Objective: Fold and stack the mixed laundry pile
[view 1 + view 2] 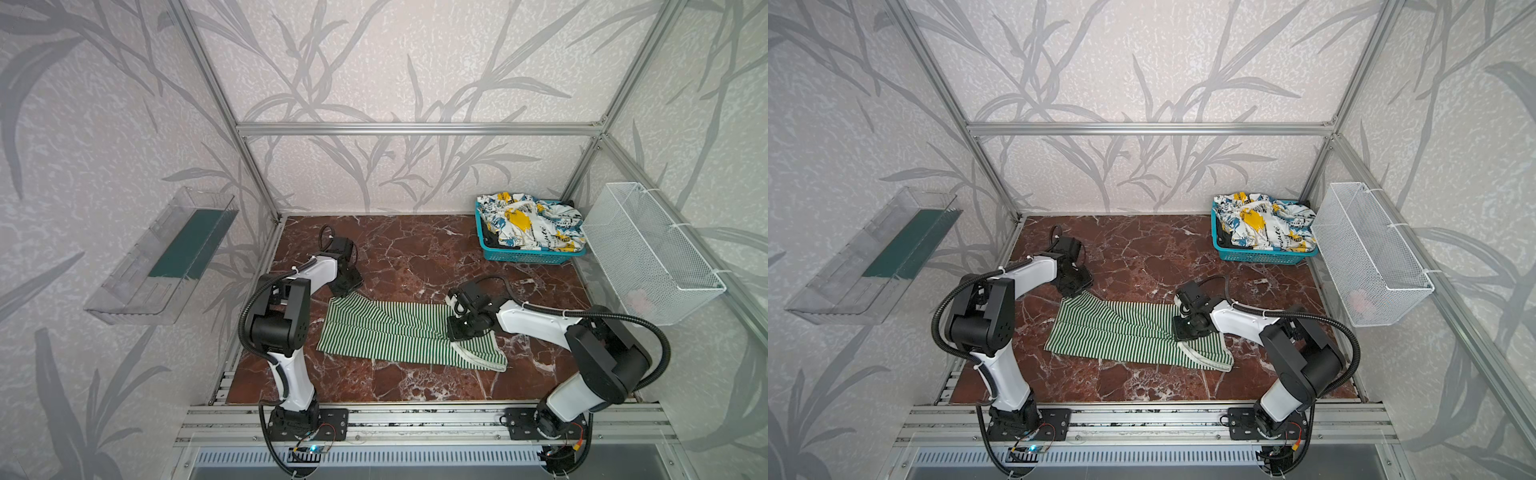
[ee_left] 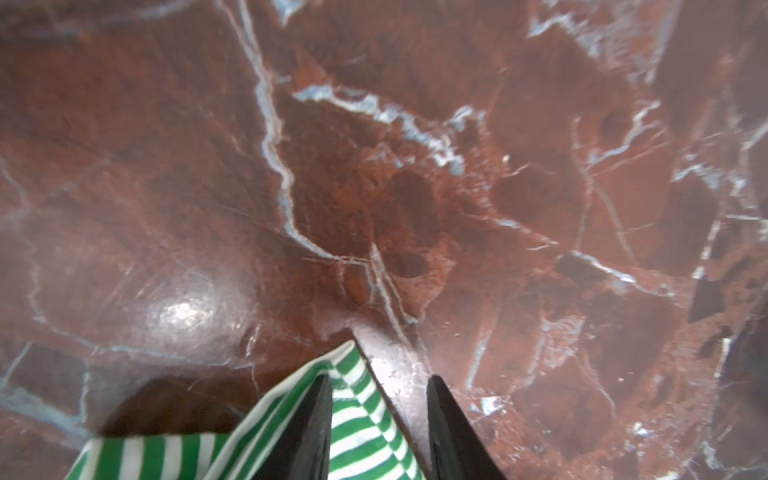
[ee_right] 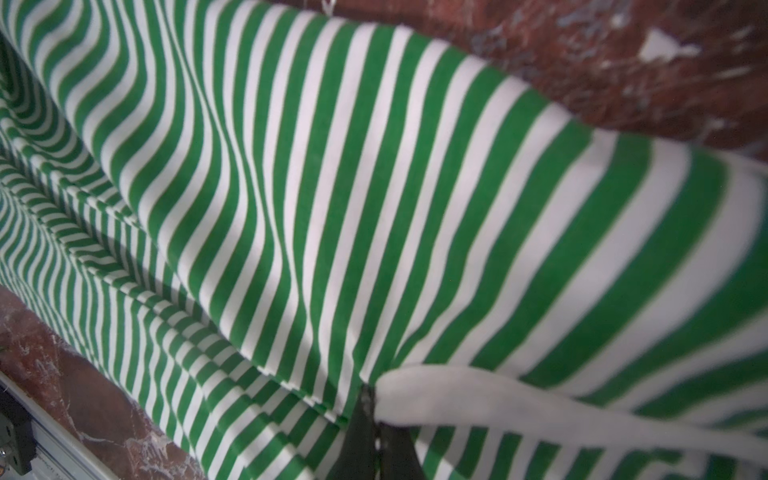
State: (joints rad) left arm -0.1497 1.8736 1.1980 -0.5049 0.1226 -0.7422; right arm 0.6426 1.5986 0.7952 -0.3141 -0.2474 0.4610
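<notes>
The green-and-white striped garment (image 1: 395, 332) (image 1: 1125, 332) lies spread on the marble table in both top views. My left gripper (image 1: 345, 291) (image 2: 379, 377) stands at its far left corner, jaws apart, with the striped corner (image 2: 357, 415) lying between the fingers. My right gripper (image 1: 456, 337) (image 3: 370, 392) is shut on the garment's white hem band (image 3: 478, 399) at the right end, the cloth (image 3: 332, 208) lifted slightly there. The white garment with blue, yellow and black print (image 1: 532, 224) (image 1: 1266, 226) heaps over the teal basket, with black cloth (image 1: 491, 239) beneath it. A small pinkish piece (image 1: 638, 297) lies in the wire basket.
The teal lattice basket (image 1: 523, 255) stands at the back right corner. A white wire mesh basket (image 1: 648, 249) hangs on the right wall, and a clear plastic shelf (image 1: 166, 257) on the left wall. An aluminium rail (image 1: 415, 419) runs along the table's front edge.
</notes>
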